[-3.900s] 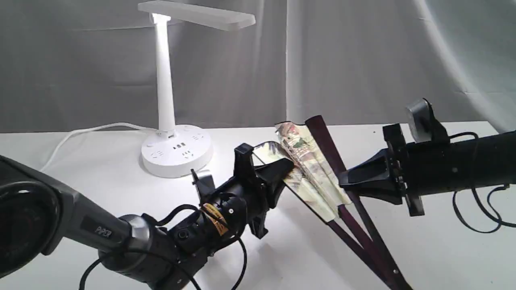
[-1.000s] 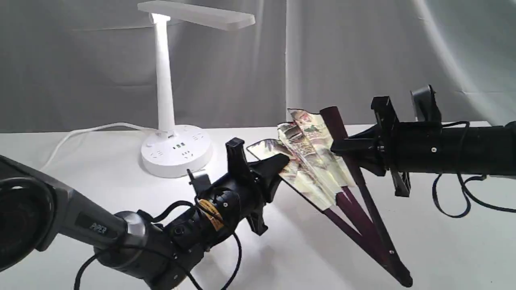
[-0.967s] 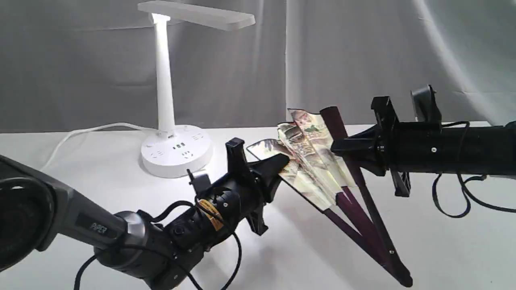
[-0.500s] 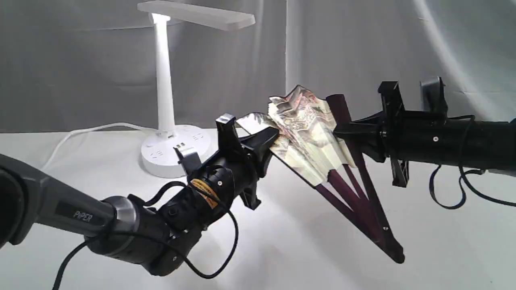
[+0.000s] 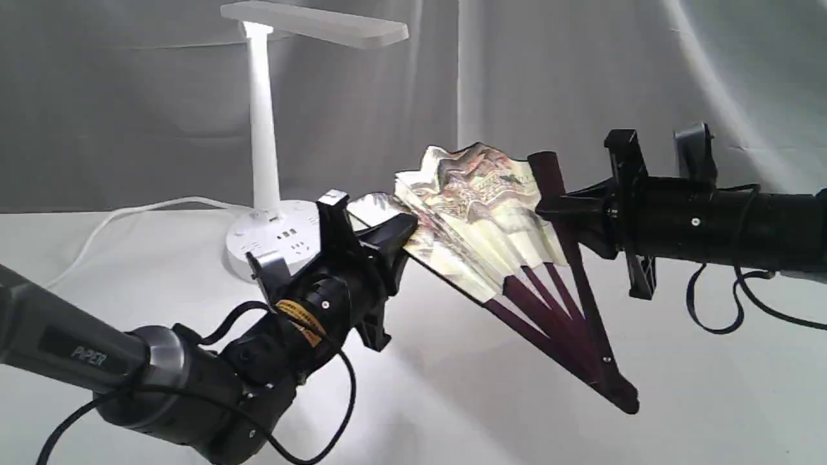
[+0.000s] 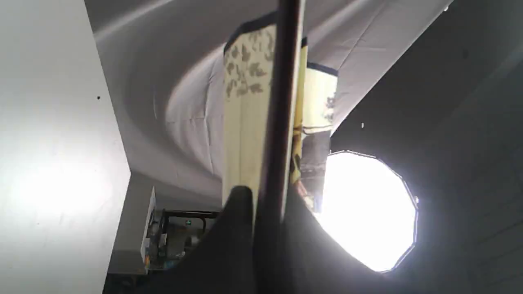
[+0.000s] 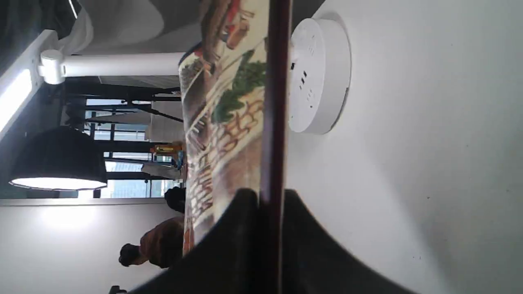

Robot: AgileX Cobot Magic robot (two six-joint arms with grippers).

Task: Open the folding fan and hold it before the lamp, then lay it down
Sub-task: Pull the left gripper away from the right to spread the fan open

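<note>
The folding fan (image 5: 491,219) hangs in the air, partly spread, its painted cream pleats up and its maroon ribs meeting at the pivot (image 5: 623,400) low on the right. My left gripper (image 5: 404,231) is shut on the left guard (image 6: 282,114). My right gripper (image 5: 546,206) is shut on the right maroon guard (image 7: 274,102). The white lamp (image 5: 265,129) stands lit at the back left, its round base (image 7: 318,77) behind the fan. Both wrist views show a guard edge-on between the fingers.
The lamp's white cord (image 5: 129,210) runs off left across the white table (image 5: 452,400). A grey cloth backdrop (image 5: 581,84) hangs behind. A bright studio light (image 6: 367,208) and a person (image 7: 159,241) appear beyond the table.
Both arms lifted the fan off the table. My left gripper then pulled its guard leftward toward the lamp, so the pleats spread wider. The right gripper rose and held.
</note>
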